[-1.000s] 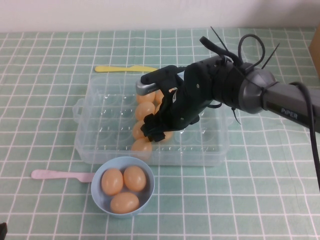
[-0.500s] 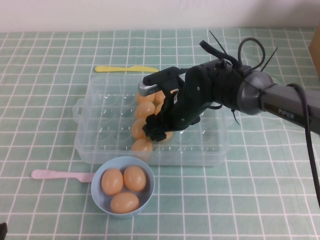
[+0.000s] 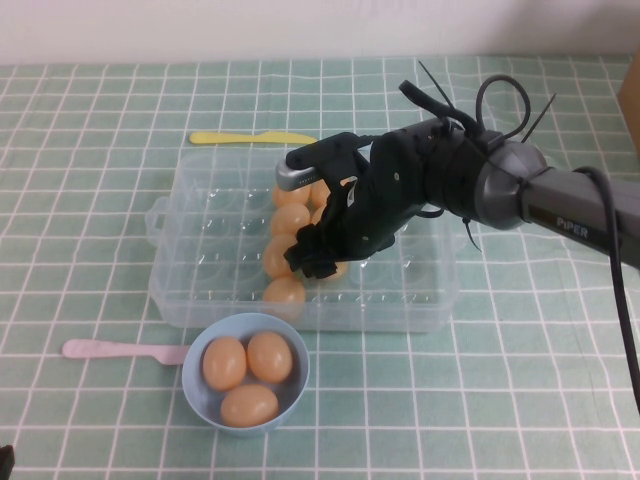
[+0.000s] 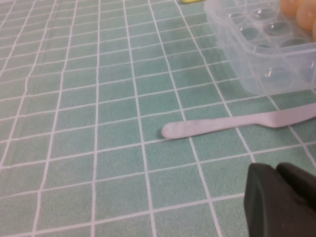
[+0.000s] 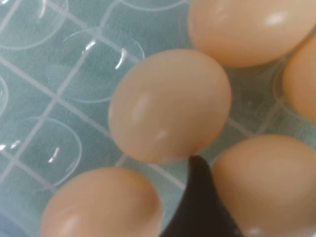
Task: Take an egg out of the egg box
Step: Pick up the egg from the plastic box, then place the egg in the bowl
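Observation:
The clear egg box (image 3: 200, 240) lies mid-table with several orange-tan eggs in its middle rows. My right gripper (image 3: 312, 262) reaches down into the box. In the right wrist view one black finger (image 5: 197, 197) stands between the eggs and presses against the side of the egg (image 5: 266, 182). The other finger is out of view. The egg still sits low among its neighbours, mostly hidden under the gripper in the high view. My left gripper (image 4: 284, 205) is shut and empty, low over the cloth at the front left, apart from the box (image 4: 256, 59).
A light-blue bowl (image 3: 193, 385) with three eggs stands just in front of the box. A pink plastic knife (image 3: 120, 350) lies left of the bowl and shows in the left wrist view (image 4: 232, 126). A yellow knife (image 3: 250, 137) lies behind the box.
My right gripper has shifted a little lower inside the box and settled against the egg. The left arm has not moved.

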